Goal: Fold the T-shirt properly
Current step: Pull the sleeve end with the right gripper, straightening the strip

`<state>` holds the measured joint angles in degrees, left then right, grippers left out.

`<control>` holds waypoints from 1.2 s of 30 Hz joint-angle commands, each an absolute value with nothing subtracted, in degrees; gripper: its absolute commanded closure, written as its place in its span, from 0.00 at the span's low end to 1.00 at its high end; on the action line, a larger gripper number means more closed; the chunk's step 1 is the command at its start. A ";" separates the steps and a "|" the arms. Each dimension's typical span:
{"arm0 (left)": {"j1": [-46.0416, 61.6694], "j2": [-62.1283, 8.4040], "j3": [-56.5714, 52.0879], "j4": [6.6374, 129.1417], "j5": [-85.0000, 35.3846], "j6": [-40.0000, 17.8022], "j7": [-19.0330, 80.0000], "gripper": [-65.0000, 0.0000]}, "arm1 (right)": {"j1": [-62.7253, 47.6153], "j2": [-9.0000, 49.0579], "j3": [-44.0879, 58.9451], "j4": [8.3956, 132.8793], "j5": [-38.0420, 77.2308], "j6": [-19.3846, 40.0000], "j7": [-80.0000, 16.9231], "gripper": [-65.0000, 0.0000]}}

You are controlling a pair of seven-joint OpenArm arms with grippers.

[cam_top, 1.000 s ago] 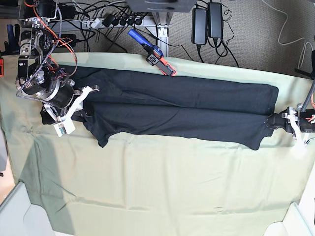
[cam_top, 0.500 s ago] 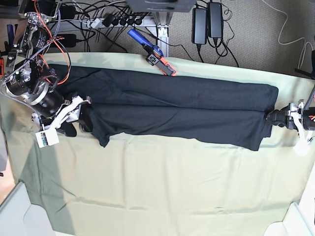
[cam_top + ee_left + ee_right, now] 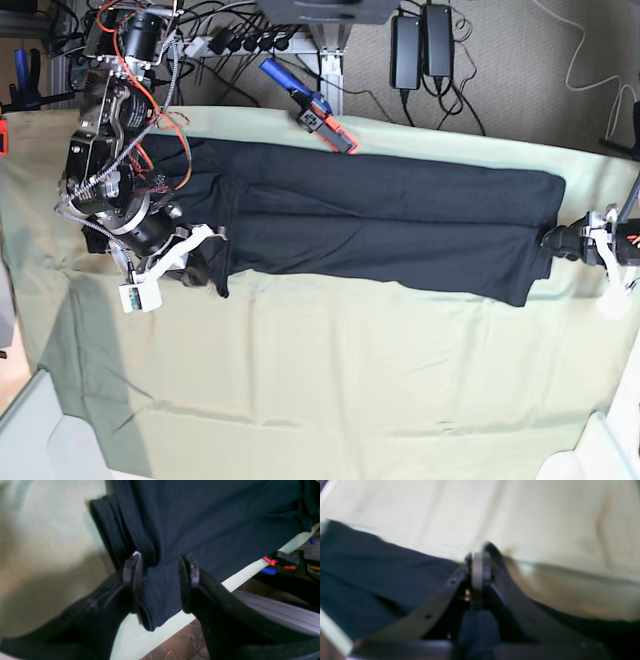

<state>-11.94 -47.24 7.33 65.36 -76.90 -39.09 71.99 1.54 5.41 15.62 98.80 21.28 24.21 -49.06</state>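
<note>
The black T-shirt (image 3: 380, 225) lies folded into a long band across the pale green cloth (image 3: 330, 380). Its right end (image 3: 200, 517) fills the left wrist view. My left gripper (image 3: 556, 242) (image 3: 162, 565) is at that end, open, its two fingers astride a fold of the hem without pressing it. My right gripper (image 3: 205, 252) (image 3: 480, 562) is at the shirt's bunched left end, shut. In the blurred right wrist view its tips sit over the line where the T-shirt (image 3: 370, 580) meets the cloth. Whether any fabric is pinched is hidden by blur.
An orange and blue tool (image 3: 318, 115) lies on the table's far edge just behind the shirt. Cables and power bricks (image 3: 420, 45) lie on the floor beyond. White bins stand at the near left corner (image 3: 25, 430) and near right corner (image 3: 600, 450).
My right arm swung in from the left to the shirt's left end, and its jaws opened, then shut. The shirt's lower left flap is drawn in. My left gripper opened and let go of the hem.
</note>
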 commanded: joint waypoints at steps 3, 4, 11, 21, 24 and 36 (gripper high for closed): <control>-12.93 -48.77 6.83 66.08 -74.76 -40.00 68.90 0.58 | 1.15 6.79 16.05 98.65 22.11 28.23 -48.21 1.00; -12.73 -48.77 6.83 66.08 -73.73 -40.00 68.36 0.54 | 0.54 7.14 16.19 98.67 22.06 28.21 -48.23 1.00; -8.21 -48.69 6.83 66.04 -68.66 -40.00 62.02 0.37 | -5.08 10.02 16.49 98.37 22.28 28.18 -48.21 1.00; -8.25 -44.40 6.83 65.98 -68.95 -40.00 61.23 0.37 | -9.06 9.96 16.49 98.41 27.53 28.18 -48.27 1.00; -8.23 -42.52 6.83 65.58 -67.92 -40.00 61.17 0.37 | -9.08 9.98 16.49 98.45 27.88 28.18 -48.80 1.00; -8.25 -39.18 6.79 65.23 -67.88 -40.00 59.29 0.61 | -9.06 9.96 16.49 100.75 34.28 28.27 -51.59 1.00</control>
